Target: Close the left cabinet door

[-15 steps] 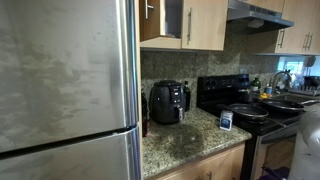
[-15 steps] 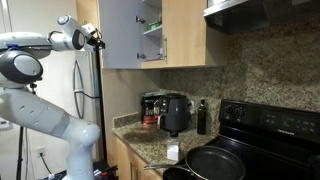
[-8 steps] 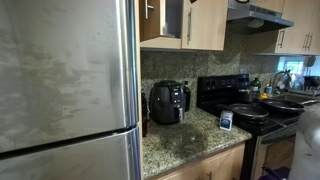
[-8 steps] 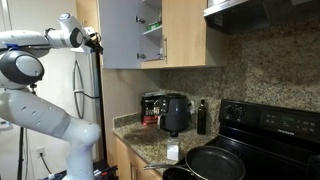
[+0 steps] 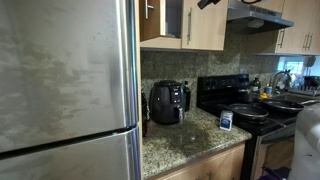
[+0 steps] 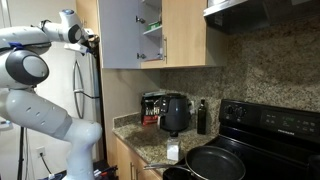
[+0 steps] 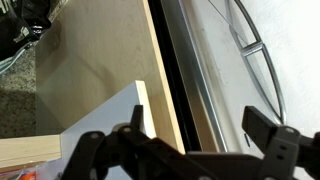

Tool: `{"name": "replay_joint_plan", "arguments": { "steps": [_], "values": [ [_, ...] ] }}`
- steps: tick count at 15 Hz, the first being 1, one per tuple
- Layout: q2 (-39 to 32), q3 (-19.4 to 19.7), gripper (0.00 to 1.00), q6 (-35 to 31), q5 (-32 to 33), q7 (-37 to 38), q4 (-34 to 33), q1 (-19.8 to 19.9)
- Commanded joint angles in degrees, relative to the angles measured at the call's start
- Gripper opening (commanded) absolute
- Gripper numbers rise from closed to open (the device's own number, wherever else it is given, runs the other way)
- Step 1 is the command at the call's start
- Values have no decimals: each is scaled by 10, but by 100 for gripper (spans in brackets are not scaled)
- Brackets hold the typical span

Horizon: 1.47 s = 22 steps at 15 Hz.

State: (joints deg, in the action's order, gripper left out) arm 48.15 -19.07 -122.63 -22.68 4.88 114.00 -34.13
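The left cabinet door (image 6: 122,34) stands swung open. In an exterior view I see its grey inner face; in the other it shows as a narrow wood strip (image 5: 152,22) with a silver bar handle. My gripper (image 6: 93,41) is at the door's outer edge, on the robot's side. It also shows as a dark shape at the top of an exterior view (image 5: 208,3). In the wrist view the gripper (image 7: 182,142) is open and empty, with the door's wood edge (image 7: 163,85) between the jaws.
The twin wood door (image 6: 185,32) is shut. Shelves with items show inside the open cabinet (image 6: 150,28). A steel fridge (image 5: 65,90) fills one side. A black air fryer (image 5: 167,102) stands on the granite counter (image 5: 185,140), beside a black stove (image 5: 245,105).
My gripper has tipped down a little beside the open door, and it has come into view at the top of an exterior view. The door has not visibly moved.
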Motion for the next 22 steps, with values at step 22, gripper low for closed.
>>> {"name": "replay_joint_plan", "arguments": {
  "steps": [22],
  "values": [
    [20,-14,100,-13,18,-15,-20,29]
  ]
}}
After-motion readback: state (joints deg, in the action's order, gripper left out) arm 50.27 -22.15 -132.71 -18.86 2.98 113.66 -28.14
